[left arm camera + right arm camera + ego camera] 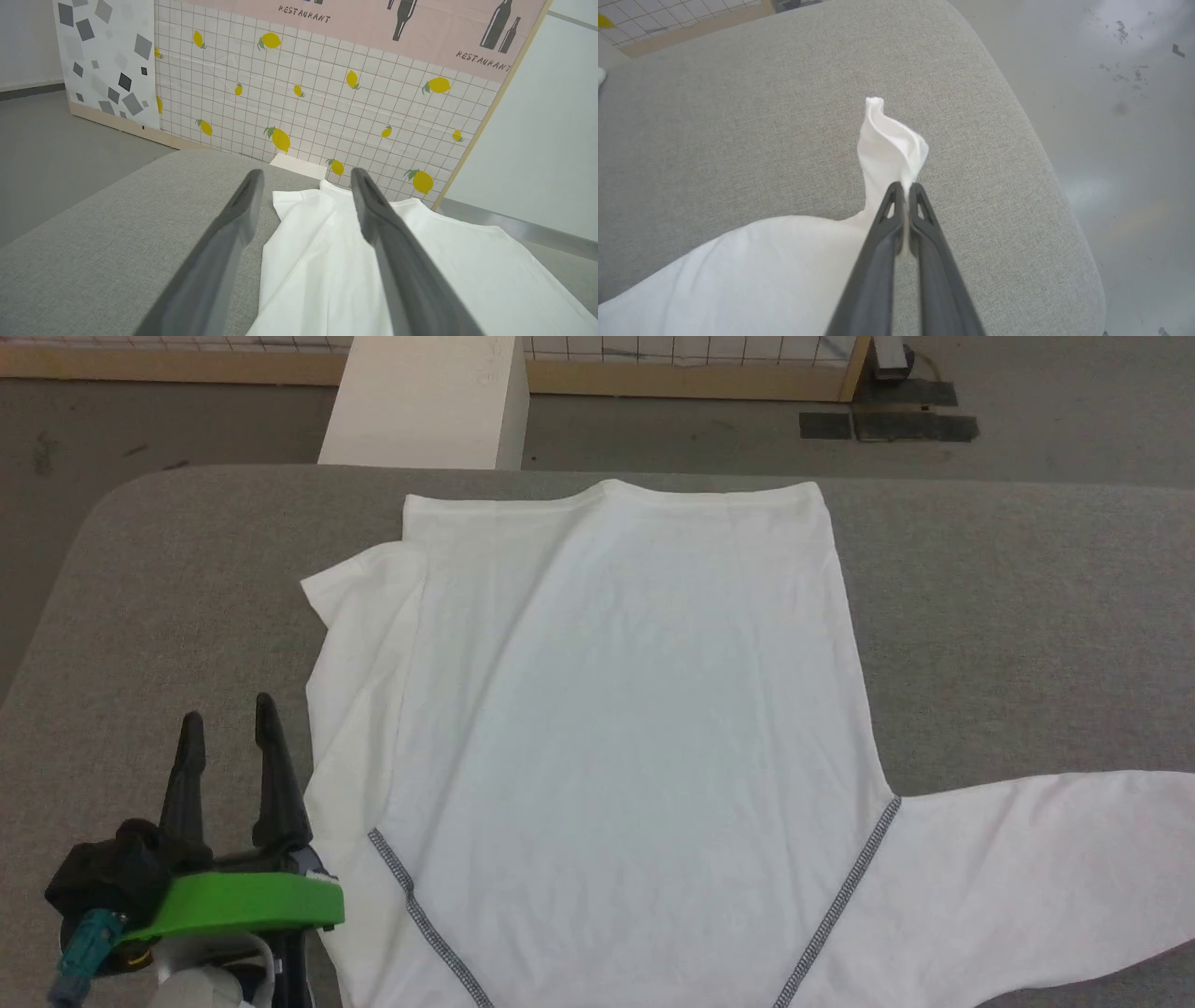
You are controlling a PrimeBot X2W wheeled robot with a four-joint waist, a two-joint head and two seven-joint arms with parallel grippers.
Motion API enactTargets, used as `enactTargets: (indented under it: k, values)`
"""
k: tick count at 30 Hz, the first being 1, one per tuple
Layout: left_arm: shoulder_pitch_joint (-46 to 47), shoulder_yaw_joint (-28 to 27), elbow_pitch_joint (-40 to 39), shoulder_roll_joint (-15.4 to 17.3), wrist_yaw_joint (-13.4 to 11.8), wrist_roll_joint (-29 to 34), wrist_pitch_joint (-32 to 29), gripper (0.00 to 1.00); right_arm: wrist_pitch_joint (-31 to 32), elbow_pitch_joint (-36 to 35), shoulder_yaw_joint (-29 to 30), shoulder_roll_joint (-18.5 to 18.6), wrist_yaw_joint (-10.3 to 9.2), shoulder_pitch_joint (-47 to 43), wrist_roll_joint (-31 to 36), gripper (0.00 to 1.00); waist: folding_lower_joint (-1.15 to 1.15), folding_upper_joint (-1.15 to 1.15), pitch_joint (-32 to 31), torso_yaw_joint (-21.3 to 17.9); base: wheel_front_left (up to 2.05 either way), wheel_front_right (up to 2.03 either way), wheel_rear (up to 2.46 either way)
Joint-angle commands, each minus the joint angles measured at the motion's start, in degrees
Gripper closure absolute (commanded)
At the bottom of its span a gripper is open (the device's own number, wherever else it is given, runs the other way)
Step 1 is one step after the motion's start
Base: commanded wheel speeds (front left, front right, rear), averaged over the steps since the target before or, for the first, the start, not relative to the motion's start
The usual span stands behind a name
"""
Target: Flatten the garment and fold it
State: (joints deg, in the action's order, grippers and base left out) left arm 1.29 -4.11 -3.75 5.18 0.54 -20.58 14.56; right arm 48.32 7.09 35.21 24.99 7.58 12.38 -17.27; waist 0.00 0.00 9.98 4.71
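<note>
White garment (635, 709), dark grey zigzag seams (845, 887) — grey table (1027, 616), perhaps flecked.

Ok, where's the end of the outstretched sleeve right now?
In the right wrist view, the sleeve end is pinched in the right gripper's shut fingers, over the grey table near its rounded corner.

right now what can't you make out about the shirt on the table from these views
- Collar of the garment: head view, cut off by the bottom edge.
- Cuff of the right sleeve: head view, cut off by the right edge.
- Left sleeve: head view, white folds blur where it ends.
- Pinch of the right gripper: right wrist view, its shut fingers cover the cloth held.
- White box: head view, top cut off, base behind the table.
</note>
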Motion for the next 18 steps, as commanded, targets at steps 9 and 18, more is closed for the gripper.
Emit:
enactTargets:
  k: [9, 18]
  values:
    - [-2.4, -0.3, -0.6, 0.1, -0.3, -0.4, 0.1, 0.00, 7.3, -16.6, -14.3, 0.6, -0.09, -2.9, -10.3, 1.00, 0.00, 0.00, -3.5, -1.3, 0.00, 0.00, 0.00]
    - [-3.2, 0.1, -1.0, 0.2, -0.6, -0.7, -0.3, 0.00, 10.5, -25.4, -34.1, -4.9, -0.09, -1.2, -19.5, 1.00, 0.00, 0.00, -4.2, -1.3, 0.00, 0.00, 0.00]
